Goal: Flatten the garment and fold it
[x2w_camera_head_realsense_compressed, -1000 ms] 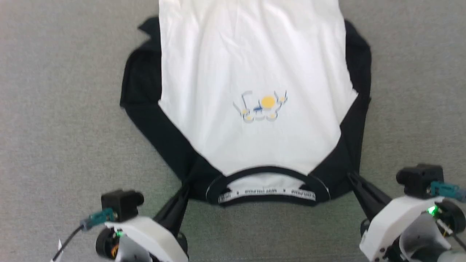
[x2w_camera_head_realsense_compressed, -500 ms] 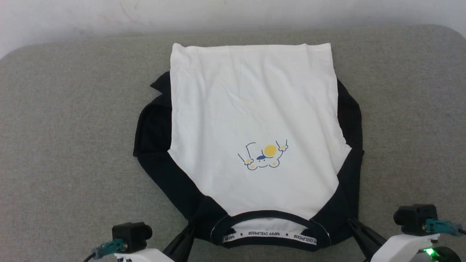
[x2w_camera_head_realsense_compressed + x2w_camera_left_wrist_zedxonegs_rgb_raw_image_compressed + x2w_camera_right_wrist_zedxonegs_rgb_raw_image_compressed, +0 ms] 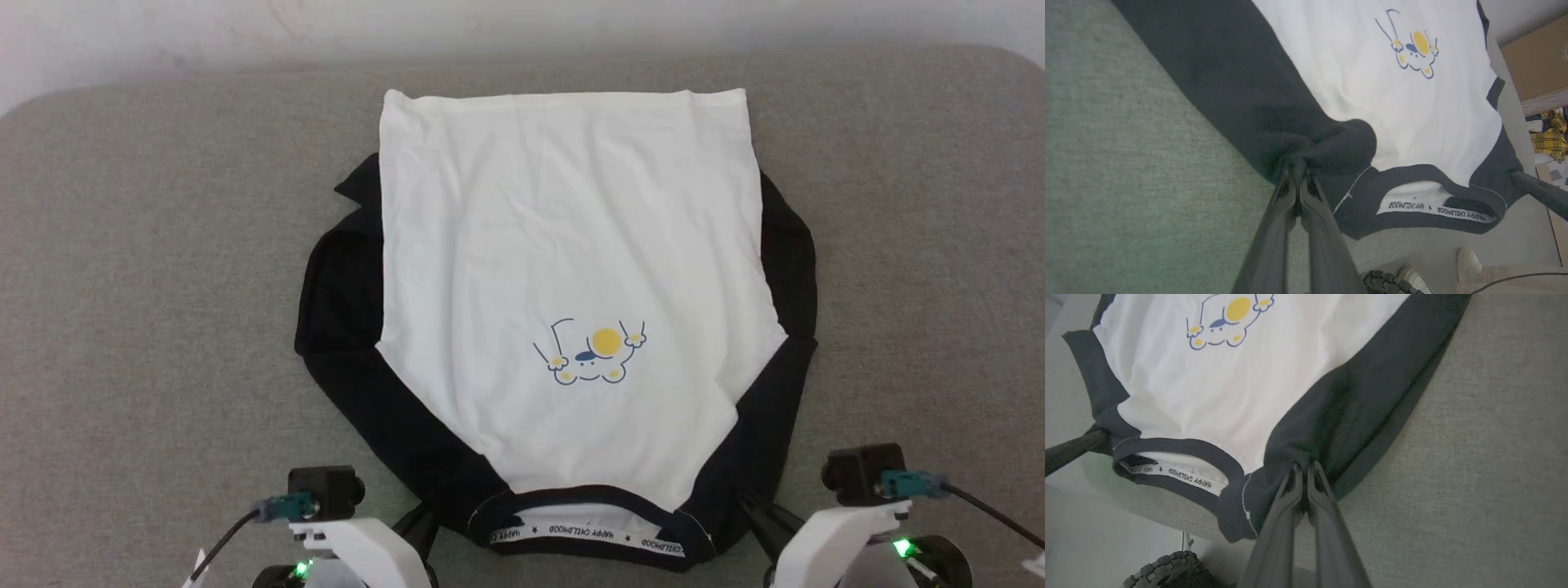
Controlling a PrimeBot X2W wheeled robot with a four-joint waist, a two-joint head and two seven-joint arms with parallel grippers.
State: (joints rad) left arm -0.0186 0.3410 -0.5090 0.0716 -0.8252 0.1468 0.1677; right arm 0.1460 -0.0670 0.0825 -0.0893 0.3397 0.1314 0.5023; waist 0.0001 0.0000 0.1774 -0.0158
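The garment (image 3: 571,245) lies spread on a grey upholstered surface (image 3: 163,245), front up, its hem at the far side near a pale wall (image 3: 522,24) and its black collar (image 3: 588,500) at the near edge, closest to the robot. The black sleeves (image 3: 343,327) are tucked partly under the white body on both sides. The chest print (image 3: 589,353) sits on the midline, upside down in the head view, and the lettered neck tape (image 3: 588,532) shows inside the collar. Nothing lies on the shirt or between it and the arms.

Off the right and near edges, the left wrist view shows a cardboard box (image 3: 1535,57), a yellow plaid cloth (image 3: 1549,134), a person's pale shoe (image 3: 1468,261) and a knobbly tyre (image 3: 1388,283).

Both arms reach in low from the near side, fingers angled inward. The left gripper (image 3: 1296,171) is pinched closed on black shoulder fabric just left of the collar, bunching it. The right gripper (image 3: 1302,469) is clamped on the black shoulder fabric at the collar's right in the same way.
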